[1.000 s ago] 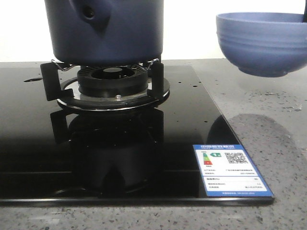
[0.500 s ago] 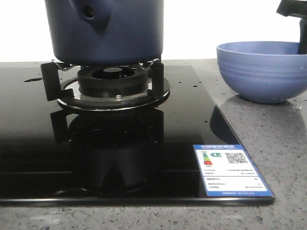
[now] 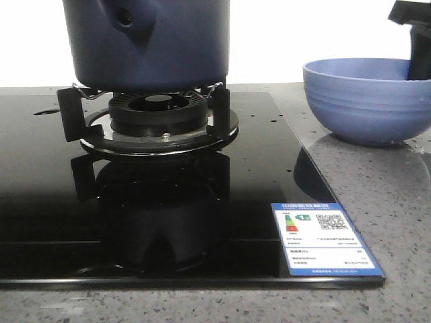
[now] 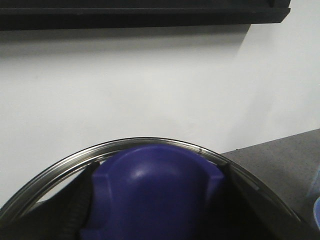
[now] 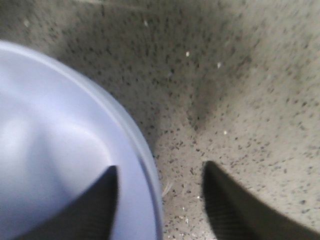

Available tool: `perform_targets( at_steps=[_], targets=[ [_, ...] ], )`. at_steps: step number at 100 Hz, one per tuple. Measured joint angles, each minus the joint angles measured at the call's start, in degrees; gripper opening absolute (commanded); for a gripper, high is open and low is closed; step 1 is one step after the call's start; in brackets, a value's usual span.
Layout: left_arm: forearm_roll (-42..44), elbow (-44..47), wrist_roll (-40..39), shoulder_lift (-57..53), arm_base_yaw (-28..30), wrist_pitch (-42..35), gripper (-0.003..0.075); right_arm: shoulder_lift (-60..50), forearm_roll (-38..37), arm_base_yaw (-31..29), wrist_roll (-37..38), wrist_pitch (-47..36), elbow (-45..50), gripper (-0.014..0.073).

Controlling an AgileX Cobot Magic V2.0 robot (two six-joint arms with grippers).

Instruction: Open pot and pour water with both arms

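The dark navy pot (image 3: pixel 155 47) stands on the burner (image 3: pixel 158 114), its side stub (image 3: pixel 124 17) facing me; its top is cut off. In the left wrist view my left gripper (image 4: pixel 157 205) is shut on the blue lid knob (image 4: pixel 155 185), with the lid's metal rim (image 4: pixel 125 145) arching round it. The periwinkle ribbed bowl (image 3: pixel 363 101) sits on the counter at the right. My right gripper (image 3: pixel 416 40) is over its right rim. In the right wrist view it (image 5: pixel 160 167) is open, one finger inside the bowl (image 5: pixel 50 140), one outside.
The black glass hob (image 3: pixel 40 202) carries a blue energy label (image 3: pixel 323 239) at its front right corner. Speckled grey counter (image 3: pixel 390 202) lies to the right of it, also under the bowl (image 5: pixel 250 75). A white wall (image 4: pixel 150 75) is behind the lid.
The bowl came down from the air onto the counter at the right. My right gripper has since shifted slightly at its rim. The pot has not moved.
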Motion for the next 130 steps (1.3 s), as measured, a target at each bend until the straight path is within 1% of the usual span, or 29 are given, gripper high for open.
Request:
perform_targets(
  at_steps=[12, 25, 45, 67, 96, 130],
  targets=[
    [-0.2, 0.0, 0.0, 0.3, -0.7, -0.1, 0.0399, -2.1, 0.1, 0.0, 0.0, 0.7, -2.0, 0.0452],
    [-0.2, 0.0, 0.0, 2.1, -3.6, -1.4, 0.0399, -6.9, 0.3, 0.0, 0.0, 1.4, -2.6, 0.0452],
    [-0.2, 0.0, 0.0, 6.6, -8.4, -5.7, 0.0399, -14.4, 0.4, 0.0, 0.1, 2.7, -2.8, 0.0452],
    [-0.2, 0.0, 0.0, 12.3, -10.5, -10.3, 0.0399, -20.2, 0.7, 0.0, 0.1, 4.7, -2.8, 0.0452],
    [-0.1, -1.2, 0.0, 16.4, -12.6, -11.8, 0.0399, -21.7, 0.7, 0.0, 0.1, 5.8, -2.8, 0.0452],
    [0.0, -1.6, 0.0, 17.4, -12.6, -12.0, 0.0399, -21.7, 0.8, 0.0, 0.1, 6.0, -2.8, 0.0452]
  ],
)
